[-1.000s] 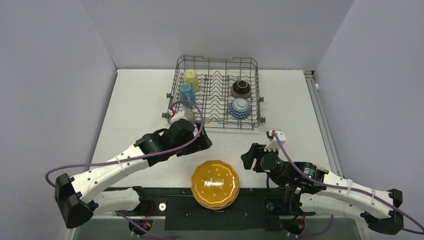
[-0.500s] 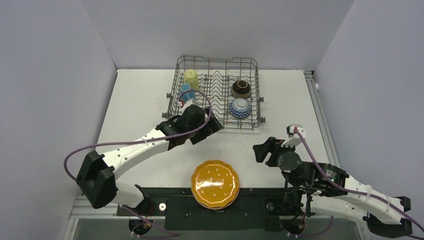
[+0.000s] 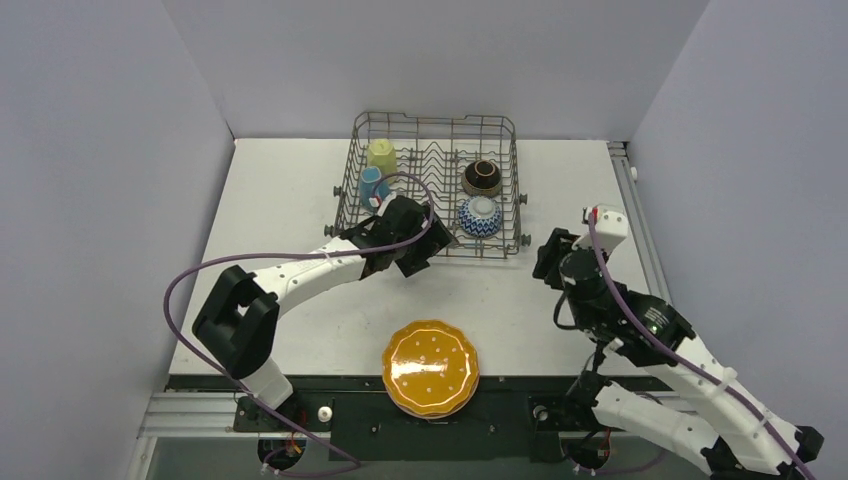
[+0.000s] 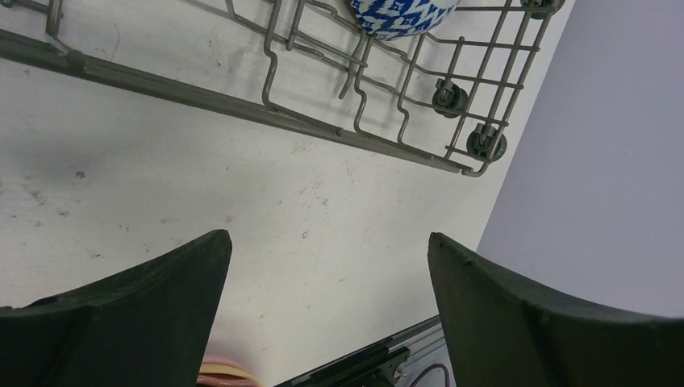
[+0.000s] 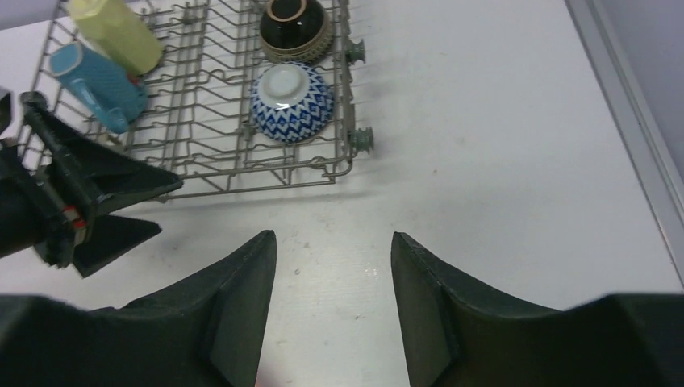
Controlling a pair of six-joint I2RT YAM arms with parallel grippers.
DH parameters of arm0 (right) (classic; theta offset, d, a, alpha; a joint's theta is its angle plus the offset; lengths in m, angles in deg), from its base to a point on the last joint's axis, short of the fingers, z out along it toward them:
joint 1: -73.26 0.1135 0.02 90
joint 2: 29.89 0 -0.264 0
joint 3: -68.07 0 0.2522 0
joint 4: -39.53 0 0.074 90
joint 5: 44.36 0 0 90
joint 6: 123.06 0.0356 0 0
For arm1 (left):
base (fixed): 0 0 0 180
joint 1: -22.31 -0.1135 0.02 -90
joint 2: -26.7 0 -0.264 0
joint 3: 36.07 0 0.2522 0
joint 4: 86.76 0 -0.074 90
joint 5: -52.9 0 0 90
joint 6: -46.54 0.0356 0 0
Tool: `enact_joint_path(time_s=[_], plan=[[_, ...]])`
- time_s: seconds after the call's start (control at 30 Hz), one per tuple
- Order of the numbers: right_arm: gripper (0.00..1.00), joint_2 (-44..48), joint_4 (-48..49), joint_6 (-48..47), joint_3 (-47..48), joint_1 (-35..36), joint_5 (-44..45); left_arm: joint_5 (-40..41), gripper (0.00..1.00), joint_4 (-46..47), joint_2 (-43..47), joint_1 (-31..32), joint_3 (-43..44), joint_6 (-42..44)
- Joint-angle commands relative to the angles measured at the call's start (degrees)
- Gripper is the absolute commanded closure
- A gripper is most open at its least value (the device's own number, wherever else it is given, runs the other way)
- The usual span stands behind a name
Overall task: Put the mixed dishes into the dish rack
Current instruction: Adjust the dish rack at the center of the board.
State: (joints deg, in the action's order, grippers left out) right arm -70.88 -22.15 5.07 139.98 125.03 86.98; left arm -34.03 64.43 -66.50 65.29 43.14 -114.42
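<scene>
Patterned bowl (image 4: 401, 14) cut by top edge; left arm (image 3: 310, 272) hides rack (image 3: 436, 119) near-left corner.

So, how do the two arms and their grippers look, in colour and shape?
The left arm and right arm have white links with black joints. A thin purple cable runs loosely along each. The left gripper and right gripper each have two broad, dark, wedge-shaped fingers tapering to a point.

Plain lavender-grey walls (image 3: 100, 150) enclose a scuffed white table (image 3: 270, 200), seemingly under even light.
</scene>
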Motion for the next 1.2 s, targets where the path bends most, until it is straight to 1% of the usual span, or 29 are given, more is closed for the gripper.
enact_joint_path(time_s=[0.0, 0.03, 0.07, 0.13, 0.23, 0.33, 0.53, 0.67, 0.77, 0.8, 0.93, 1.1, 1.17], plan=[[0.52, -7.63, 5.72, -10.48, 2.26, -12.79, -16.16, -1.22, 0.11, 3.34, -1.87, -0.86, 3.69, -0.76], [0.54, -8.76, 7.03, -11.64, 2.42, -16.76, -18.25, -1.26, 0.11, 3.4, -2.15, -1.1, 3.82, -0.87], [0.56, -11.17, 8.19, -12.18, 2.7, -18.44, -22.01, -1.37, 0.11, 3.42, -2.57, -1.25, 3.86, -0.95], [0.59, -14.81, 9.72, -13.22, 3.32, -24.07, -26.5, -1.48, 0.11, 3.54, -3.06, -1.66, 3.81, -1.12], [0.6, -19.37, 12.21, -13.91, 4.05, -28.47, -32.24, -1.65, 0.11, 3.71, -3.47, -2.13, 3.78, -1.36], [0.61, -24.81, 14.71, -14.06, 5.08, -31.55, -33.67, -1.83, 0.11, 3.71, -3.77, -2.71, 3.93, -1.38], [0.62, -35.25, 18.03, -13.42, 8.7, -34.68, -35.0, -2.13, 0.11, 4.0, -4.13, -3.16, 4.15, -1.38], [0.63, -41.64, 19.21, -13.46, 12.43, -35.06, -35.82, -2.63, 0.12, 4.18, -4.63, -3.36, 4.15, -1.38], [0.66, -46.76, 18.37, -13.74, 16.21, -35.4, -34.08, -3.03, 0.12, 4.28, -4.51, -3.59, 3.84, -1.38], [0.66, -47.4, 18.51, -13.64, 16.6, -35.41, -32.3, -3.05, 0.12, 4.42, -4.52, -3.69, 3.55, -1.31], [0.66, -50.63, 18.89, -13.76, 18.27, -35.98, -30.33, -3.07, 0.12, 4.37, -4.32, -3.78, 3.05, -0.76], [0.67, -55.88, 18.39, -13.8, 20.77, -36.34, -30.29, -3.07, 0.12, 4.22, -3.69, -4.16, 2.31, -0.52], [0.7, -57.77, 18.14, -13.86, 21.66, -36.46, -31.22, -3.07, 0.12, 4.16, -3.47, -4.36, 2.17, -0.42]])
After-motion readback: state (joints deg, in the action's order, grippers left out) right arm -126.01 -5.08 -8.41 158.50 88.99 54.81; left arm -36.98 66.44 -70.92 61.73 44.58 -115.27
